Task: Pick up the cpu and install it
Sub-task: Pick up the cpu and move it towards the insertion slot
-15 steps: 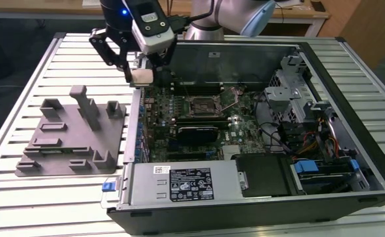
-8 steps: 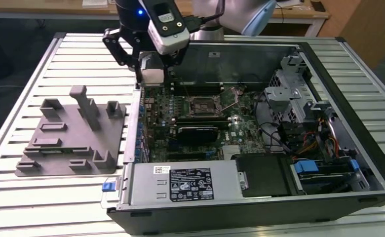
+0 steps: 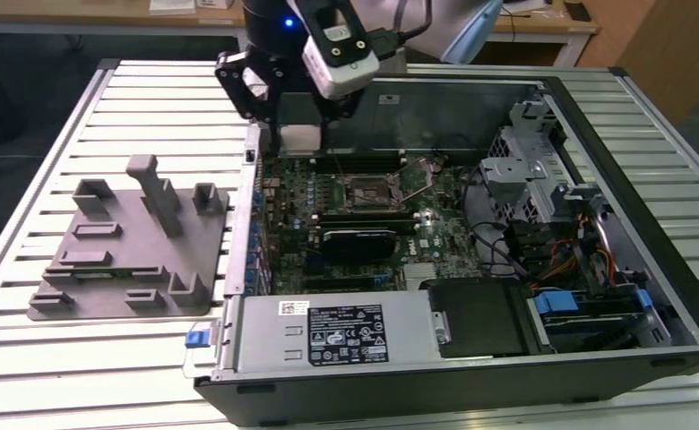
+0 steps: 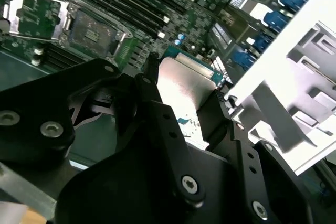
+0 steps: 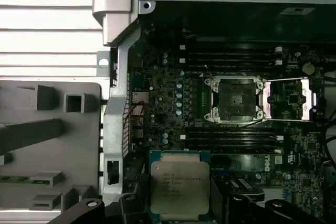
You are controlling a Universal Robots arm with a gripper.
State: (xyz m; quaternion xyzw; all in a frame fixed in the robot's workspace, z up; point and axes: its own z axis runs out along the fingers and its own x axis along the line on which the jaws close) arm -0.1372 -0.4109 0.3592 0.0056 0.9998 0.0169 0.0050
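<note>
gripper (image 5: 181, 206) | jaws closed on the cpu (image 5: 180, 184) | cpu near the open socket (image 5: 234, 99), not yet in it

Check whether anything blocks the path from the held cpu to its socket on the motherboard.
Nothing visible does. The gripper holds the cpu above the motherboard, and the socket lies bare, its metal frame flipped open to one side.

cpu (image 5: 180, 190): silver top, green rim. fingers (image 4: 163, 124): black. board (image 3: 439, 224): dark green. socket (image 5: 234, 99): black, silver frame. fixture (image 3: 110, 269): plain grey. desk (image 3: 38, 358): pale grey, ribbed. case (image 3: 445, 394): black. clips (image 3: 559, 303): blue.
</note>
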